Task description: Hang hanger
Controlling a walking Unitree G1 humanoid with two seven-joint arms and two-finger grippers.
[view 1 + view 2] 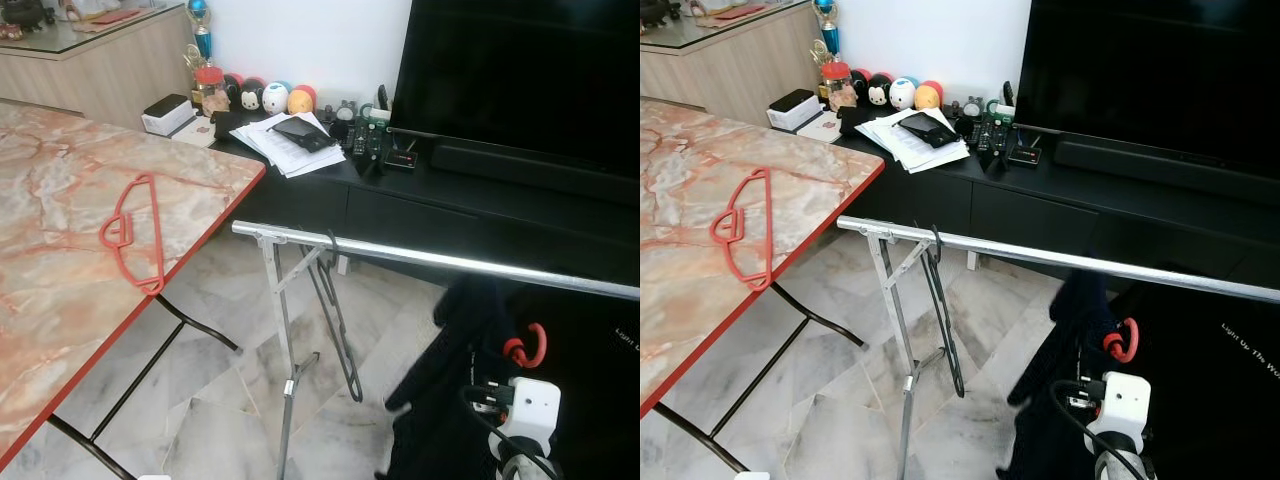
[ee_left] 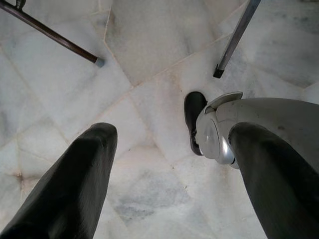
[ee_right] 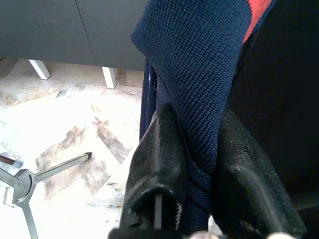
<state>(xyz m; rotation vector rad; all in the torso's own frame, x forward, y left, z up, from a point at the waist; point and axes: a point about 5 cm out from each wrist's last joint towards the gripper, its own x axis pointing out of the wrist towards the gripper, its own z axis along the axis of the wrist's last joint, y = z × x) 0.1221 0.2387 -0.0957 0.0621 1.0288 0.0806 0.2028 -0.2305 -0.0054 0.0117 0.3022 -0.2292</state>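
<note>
A red hanger point(image 1: 135, 232) lies flat on the marble table point(image 1: 60, 290) at the left. A silver rail point(image 1: 430, 258) crosses in front of me, and a black hanger point(image 1: 335, 320) hangs from its left part. At the lower right a dark navy garment point(image 1: 450, 400) sits on a second red hanger, whose hook point(image 1: 528, 347) is a little below the rail and apart from it. My right gripper point(image 3: 199, 119) is shut on a fold of this knitted garment point(image 3: 199, 59). My left gripper point(image 2: 174, 139) hangs open over the floor, holding nothing.
The rail's folding stand point(image 1: 285, 340) and the table's black legs point(image 1: 190, 320) stand on the marble floor between table and rail. Behind them is a black TV console point(image 1: 480, 200) with papers, remotes and toys, below a large TV point(image 1: 520, 70). My own foot point(image 2: 194, 119) is on the floor.
</note>
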